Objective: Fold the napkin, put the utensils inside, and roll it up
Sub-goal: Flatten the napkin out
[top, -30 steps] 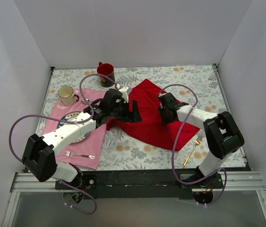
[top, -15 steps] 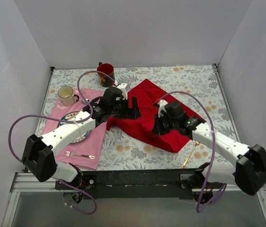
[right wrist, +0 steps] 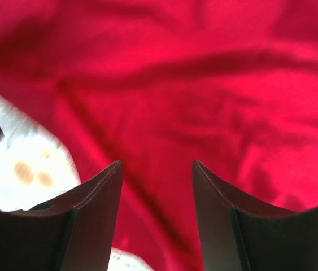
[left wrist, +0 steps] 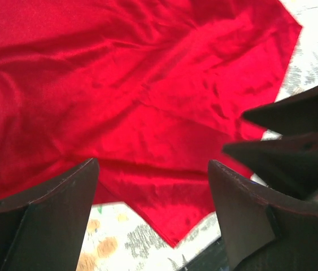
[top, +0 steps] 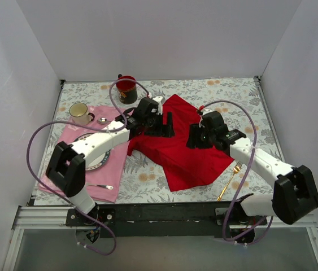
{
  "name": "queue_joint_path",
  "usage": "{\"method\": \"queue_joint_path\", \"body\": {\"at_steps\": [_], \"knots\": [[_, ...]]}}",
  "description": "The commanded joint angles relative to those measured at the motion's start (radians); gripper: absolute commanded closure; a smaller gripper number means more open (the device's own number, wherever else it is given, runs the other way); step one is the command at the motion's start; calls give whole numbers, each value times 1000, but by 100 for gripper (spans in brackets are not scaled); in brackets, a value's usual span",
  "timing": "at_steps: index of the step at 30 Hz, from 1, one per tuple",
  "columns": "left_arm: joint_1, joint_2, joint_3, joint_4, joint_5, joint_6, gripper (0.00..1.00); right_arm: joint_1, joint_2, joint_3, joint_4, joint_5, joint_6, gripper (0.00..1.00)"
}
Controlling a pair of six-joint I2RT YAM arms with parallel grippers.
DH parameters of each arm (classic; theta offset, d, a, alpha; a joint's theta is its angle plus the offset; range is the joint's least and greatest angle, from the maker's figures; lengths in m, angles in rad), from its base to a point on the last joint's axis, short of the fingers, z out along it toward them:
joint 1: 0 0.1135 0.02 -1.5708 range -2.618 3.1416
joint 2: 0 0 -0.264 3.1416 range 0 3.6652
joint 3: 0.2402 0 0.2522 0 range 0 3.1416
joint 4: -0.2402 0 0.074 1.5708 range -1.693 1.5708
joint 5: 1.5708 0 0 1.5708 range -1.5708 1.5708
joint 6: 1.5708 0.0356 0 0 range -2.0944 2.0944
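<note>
A table (top: 204, 90) covered in a floral print is shown. Laid directly on it are a rumpled red napkin (top: 187, 158) (centre), a pink placemat (top: 113, 169) at left, a gold fork (top: 229, 182) at front right, and a red mug (top: 127, 88) at the back.

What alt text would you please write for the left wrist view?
The open, empty left gripper is poised over the rumpled red napkin, which fills most of the frame. A napkin corner lies on the floral tablecloth at the bottom.
</note>
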Motion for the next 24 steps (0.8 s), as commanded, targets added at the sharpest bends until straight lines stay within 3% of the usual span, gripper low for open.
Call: {"method": "queue_joint_path", "body": {"at_steps": [1, 5, 12, 18, 24], "knots": [[2, 145, 126, -37, -1, 51, 26, -114, 128, 87, -27, 100, -36, 43], [2, 323, 220, -49, -50, 54, 32, -164, 198, 130, -8, 184, -57, 44], [1, 444, 277, 2, -56, 31, 34, -217, 281, 132, -4, 271, -62, 46], [2, 519, 297, 48, -9, -4, 34, -267, 342, 110, 32, 293, -45, 46], [2, 651, 426, 57, 62, -42, 34, -341, 445, 168, 44, 295, -57, 46]]}}
